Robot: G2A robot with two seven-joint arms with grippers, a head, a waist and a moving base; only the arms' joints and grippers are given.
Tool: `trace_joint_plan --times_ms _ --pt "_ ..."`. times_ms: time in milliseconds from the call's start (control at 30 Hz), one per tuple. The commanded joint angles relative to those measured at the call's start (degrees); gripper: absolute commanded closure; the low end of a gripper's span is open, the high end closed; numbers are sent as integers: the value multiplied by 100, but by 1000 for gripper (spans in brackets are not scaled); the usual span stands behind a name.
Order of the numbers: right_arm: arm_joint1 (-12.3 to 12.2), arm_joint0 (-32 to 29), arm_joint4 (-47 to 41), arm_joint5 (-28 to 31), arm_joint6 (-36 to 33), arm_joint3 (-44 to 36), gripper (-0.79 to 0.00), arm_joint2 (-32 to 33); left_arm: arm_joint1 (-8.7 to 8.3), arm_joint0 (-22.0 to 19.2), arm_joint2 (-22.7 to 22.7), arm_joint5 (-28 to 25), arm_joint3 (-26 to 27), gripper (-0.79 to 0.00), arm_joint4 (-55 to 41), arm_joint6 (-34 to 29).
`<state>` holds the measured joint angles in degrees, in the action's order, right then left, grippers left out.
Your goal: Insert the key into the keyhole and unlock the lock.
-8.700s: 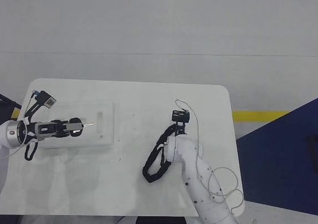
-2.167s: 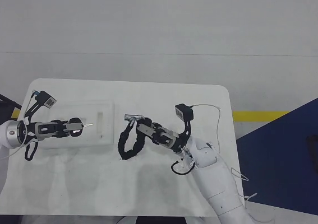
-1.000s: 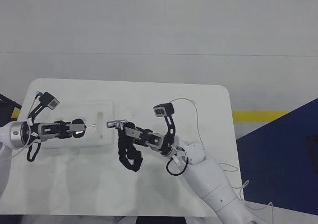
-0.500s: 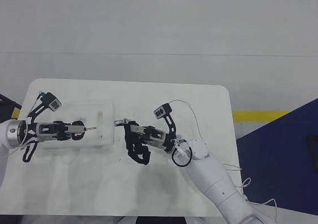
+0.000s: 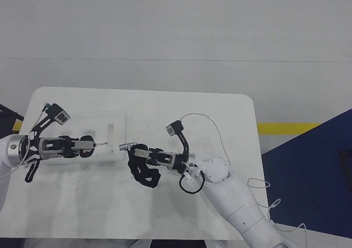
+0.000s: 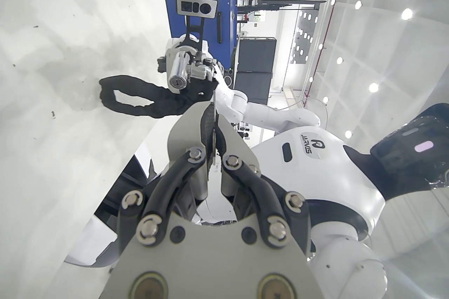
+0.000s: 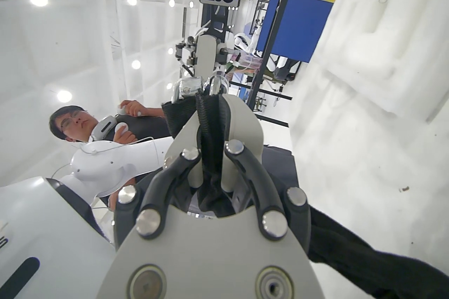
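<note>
- Lock (image 5: 126, 147), a silver cylinder on a black sleeved chain (image 5: 143, 175), is held mid-table, slightly toward the near edge; its keyhole (image 6: 174, 80) faces the left edge.
- Right gripper (image 5: 138, 151) is clamped on the chain just behind the cylinder.
- Key (image 5: 102, 144) is pinched tight in the left gripper (image 5: 91, 144), blade aimed at the keyhole, a small gap between.
- White foam tray (image 5: 110, 121) lies beneath the left gripper, near the table's (image 5: 213, 111) left edge.

**Short open gap between key and lock**

Only a short stretch of open air separated the thin metal key (image 5: 101, 144) from the black fabric-sleeved chain lock's (image 6: 165, 102) silver cylinder. The white foam tray's (image 5: 70, 118) edge lay beneath. The lock's loop sagged just beside it over the white table (image 5: 213, 124).
</note>
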<state>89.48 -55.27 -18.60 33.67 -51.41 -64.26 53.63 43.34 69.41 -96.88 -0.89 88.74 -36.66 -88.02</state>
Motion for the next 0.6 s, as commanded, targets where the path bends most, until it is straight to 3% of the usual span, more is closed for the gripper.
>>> trace_joint_plan --times_ms 0,233,333,567 --pt "4 -87 -227 -64 31 -113 0 -11 -18 44 -26 -3 -4 0 133 9" --pt "5 -132 -257 -133 27 -158 0 -43 -17 49 -22 -39 23 0 161 46" --pt "-9 -224 78 -59 367 -227 0 -49 14 246 36 -513 212 0 129 289" --pt "1 -306 86 45 489 -274 0 -161 23 486 -38 -824 202 0 -63 258"
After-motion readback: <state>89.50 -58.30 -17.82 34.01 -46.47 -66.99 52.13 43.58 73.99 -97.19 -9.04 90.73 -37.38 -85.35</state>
